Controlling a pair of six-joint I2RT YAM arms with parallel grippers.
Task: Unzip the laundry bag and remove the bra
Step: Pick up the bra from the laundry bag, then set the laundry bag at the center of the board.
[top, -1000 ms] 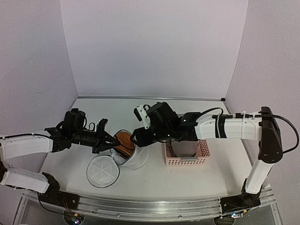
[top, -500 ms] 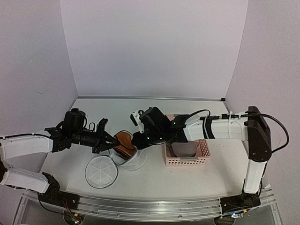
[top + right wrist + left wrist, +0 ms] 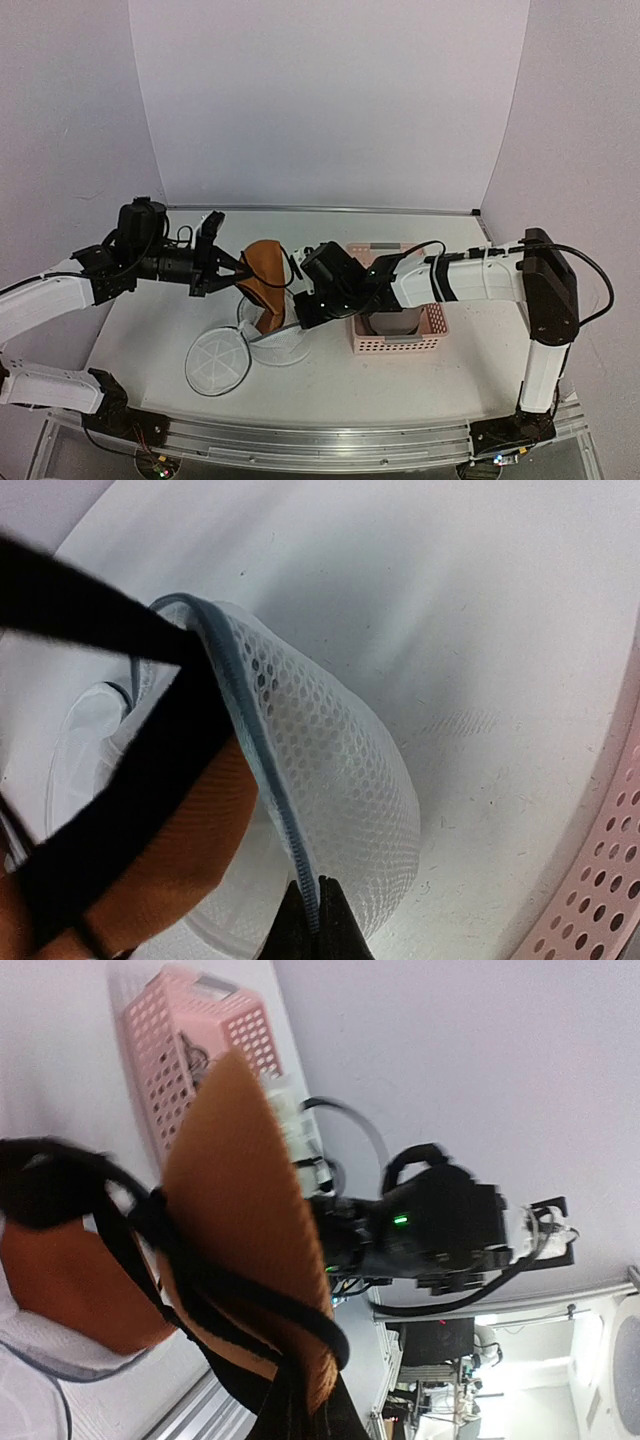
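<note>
My left gripper (image 3: 240, 277) is shut on the bra (image 3: 266, 265) and holds it above the table. One orange-brown cup is raised and the other hangs down into the laundry bag (image 3: 290, 346). The bag is a white mesh cylinder standing open, its round lid (image 3: 218, 364) flopped onto the table at its left. My right gripper (image 3: 301, 318) is shut on the bag's zipper rim (image 3: 262, 780) at its right side. In the left wrist view the bra (image 3: 240, 1190) and its black straps fill the frame above my left gripper (image 3: 312, 1422). The right wrist view shows the mesh wall (image 3: 345, 770) and the bra (image 3: 170, 850) inside.
A pink perforated basket (image 3: 432, 338) stands just right of the bag, under my right forearm, with something dark and white inside. White walls close in the table at the back and both sides.
My left gripper has risen, lifting the bra most of the way out of the bag. My right gripper dropped to the bag's rim and shut on it.
</note>
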